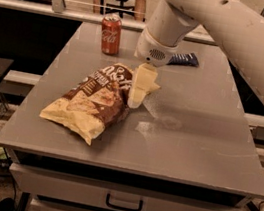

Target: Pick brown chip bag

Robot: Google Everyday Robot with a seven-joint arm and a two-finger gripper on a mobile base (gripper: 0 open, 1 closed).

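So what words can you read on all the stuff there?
"Coca-Cola": white script on the red metal soda can.
Large brown crinkly chip bag: white lettering, too blurred to read.
Small dark blue snack wrapper: nothing readable.
Cream gripper, down at the bag's upper right edge: no text.

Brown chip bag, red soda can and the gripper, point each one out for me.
brown chip bag (94, 102): camera view, dark brown middle panel.
red soda can (110, 35): camera view, middle of its side.
gripper (135, 99): camera view, pale lower end, at the bag's right edge.
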